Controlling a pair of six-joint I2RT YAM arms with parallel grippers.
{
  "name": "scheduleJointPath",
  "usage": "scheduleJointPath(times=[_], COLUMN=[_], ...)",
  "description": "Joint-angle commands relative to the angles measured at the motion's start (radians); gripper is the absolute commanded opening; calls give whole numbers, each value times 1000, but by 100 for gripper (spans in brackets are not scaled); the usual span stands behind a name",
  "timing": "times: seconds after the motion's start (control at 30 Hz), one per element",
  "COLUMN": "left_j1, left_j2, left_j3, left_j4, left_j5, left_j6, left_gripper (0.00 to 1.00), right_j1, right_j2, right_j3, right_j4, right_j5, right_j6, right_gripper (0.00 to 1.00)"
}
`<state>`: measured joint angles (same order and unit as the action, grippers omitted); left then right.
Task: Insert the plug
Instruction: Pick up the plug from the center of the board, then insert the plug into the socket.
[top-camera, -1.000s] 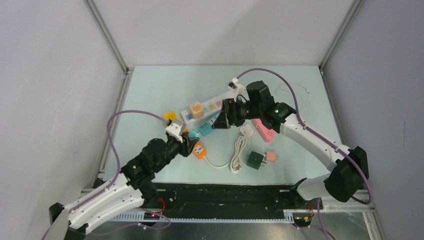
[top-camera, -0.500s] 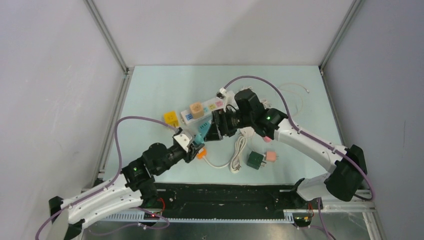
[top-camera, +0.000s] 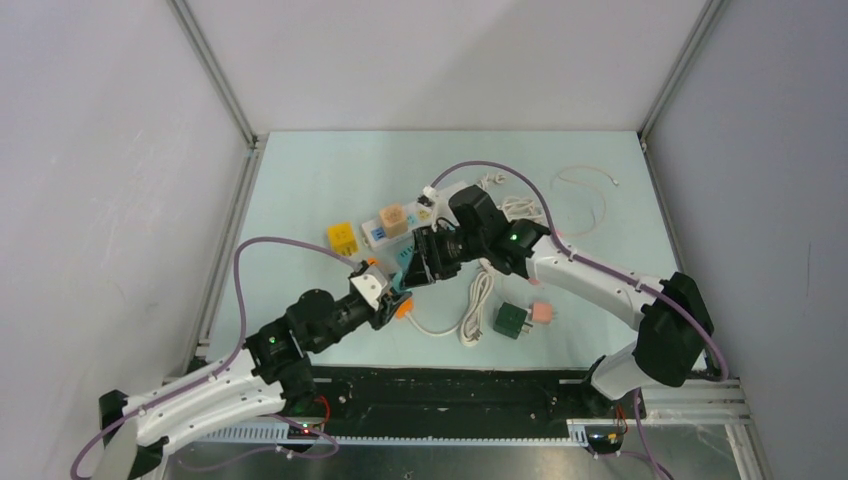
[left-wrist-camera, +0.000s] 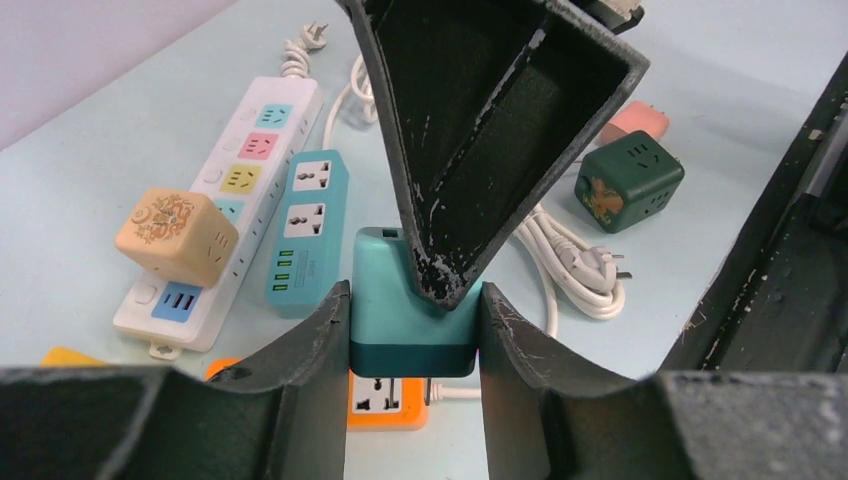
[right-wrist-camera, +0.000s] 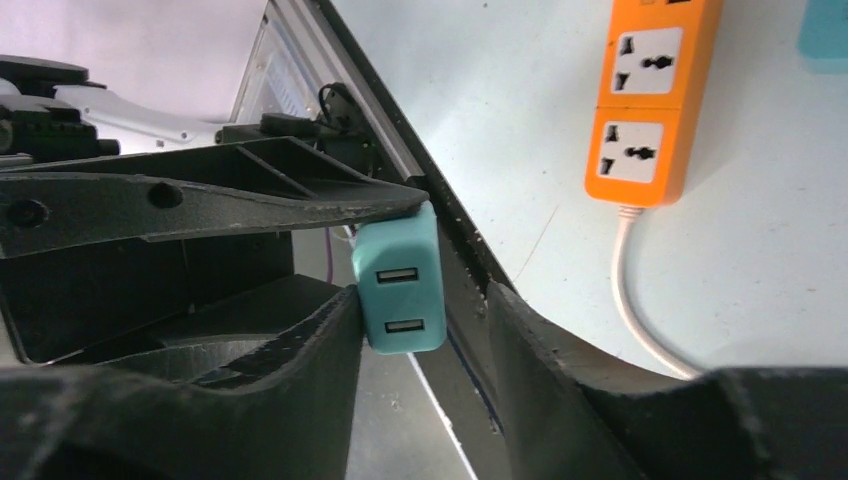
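Observation:
My left gripper (left-wrist-camera: 412, 350) is shut on a teal USB plug (left-wrist-camera: 410, 310) and holds it by its two sides. The plug is in the air, well above the orange power strip (left-wrist-camera: 385, 400). My right gripper (right-wrist-camera: 425, 300) is open and straddles the plug's USB end (right-wrist-camera: 400, 290). One of its fingers (left-wrist-camera: 480, 130) rests on the plug's top. In the top view the two grippers meet at the plug (top-camera: 398, 268), with the orange strip (top-camera: 402, 308) under it.
A white power strip (top-camera: 425, 212) carries a tan cube adapter (top-camera: 392, 218). A yellow cube (top-camera: 342, 237) lies to its left. A teal strip (left-wrist-camera: 305, 230), a coiled white cable (top-camera: 478, 300), a green cube (top-camera: 511, 320) and a small pink adapter (top-camera: 542, 312) lie nearby.
My right gripper has swung left and nearer, onto the teal plug. My left gripper has carried the plug a little right and nearer, over the orange strip.

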<state>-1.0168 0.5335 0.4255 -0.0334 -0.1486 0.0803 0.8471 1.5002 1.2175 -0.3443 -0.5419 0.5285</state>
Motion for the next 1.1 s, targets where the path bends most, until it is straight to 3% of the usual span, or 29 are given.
scheduleJointPath(times=[0.0,0.17,0.37,0.43,0.5,0.53,0.6,0.8,1.07], left_j1=[-11,-10,-9,-10,-10,-10,-10,-10,-9], left_j2=[-36,-52,-57,-56,-56,-58,-59,-61,-197], left_j3=[-8,-16,-17,-14,-10,-9,-3,117,217], left_j4=[89,90,89,89,88,84,72,-123,-234], left_j5=[28,42,21,3,-12,-16,-39,-195,-362], left_j6=[12,-4,-22,-34,-47,-55,-83,-234,-388], left_gripper=[0,0,7,26,52,85,98,100,100], right_j1=[19,32,37,38,38,38,35,-45,-56], right_j2=[24,26,36,39,39,38,33,29,108], right_j3=[25,26,25,25,25,25,25,30,163], right_j4=[47,78,84,81,78,79,81,72,-82], right_j5=[-16,-38,-65,-64,-51,-40,-10,97,246], right_j6=[13,12,25,24,24,23,21,15,-161], right_gripper=[49,20,1,0,0,0,0,0,0])
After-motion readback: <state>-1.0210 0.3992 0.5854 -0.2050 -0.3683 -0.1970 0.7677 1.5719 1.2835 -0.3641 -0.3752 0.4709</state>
